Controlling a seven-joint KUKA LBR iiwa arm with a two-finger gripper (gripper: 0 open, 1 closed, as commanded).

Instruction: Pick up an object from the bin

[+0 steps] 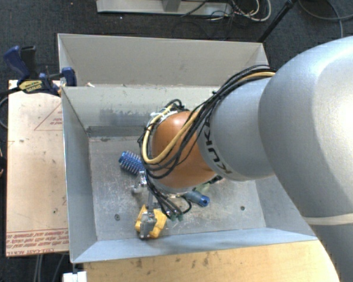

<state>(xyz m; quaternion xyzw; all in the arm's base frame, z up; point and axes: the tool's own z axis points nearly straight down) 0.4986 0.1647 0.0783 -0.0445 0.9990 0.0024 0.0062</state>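
Observation:
My gripper (147, 203) reaches down from under the orange wrist cover toward the bin's front, left of the middle. Its lower end meets a small yellow blocky thing (152, 224) lying near the front wall; I cannot tell whether it touches or holds it. A blue ribbed, spring-like piece (129, 162) lies just up and left of the gripper on the bin floor. To the right of the gripper, a short blue cylinder (198, 199) pokes out from beneath the cover, with a small green bit (176, 215) next to it.
The big grey arm and its orange cover with looped cables hang over the middle and right of the bin, hiding the floor beneath. Bare scuffed floor shows along the left side and at the front right corner.

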